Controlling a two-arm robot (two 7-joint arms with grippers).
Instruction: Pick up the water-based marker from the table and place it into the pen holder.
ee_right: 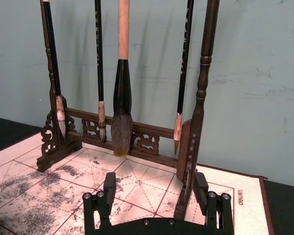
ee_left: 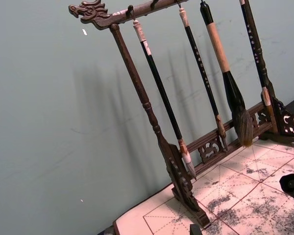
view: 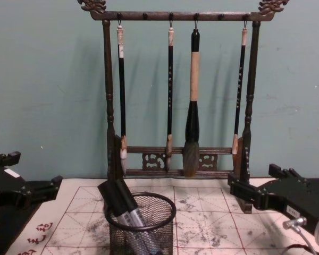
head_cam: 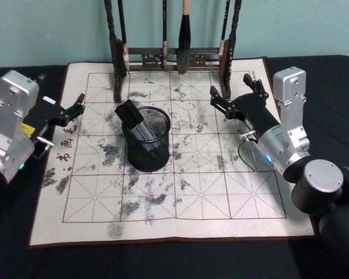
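Leaning in the pen holder (head_cam: 146, 139), the markers sit well apart from both open grippers.

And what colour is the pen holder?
Black wire mesh; the pen holder shows best in the head view.

I count one pen holder (head_cam: 146, 139) with two water-based markers (head_cam: 135, 122) in it. One brush rack (view: 178, 90) carries four hanging brushes (view: 191, 101). One ink-stained grid mat (head_cam: 221, 192) lies under my two grippers.

Red calligraphy characters stood on the grid mat (head_cam: 58, 145) at left of the head view, too small to read.
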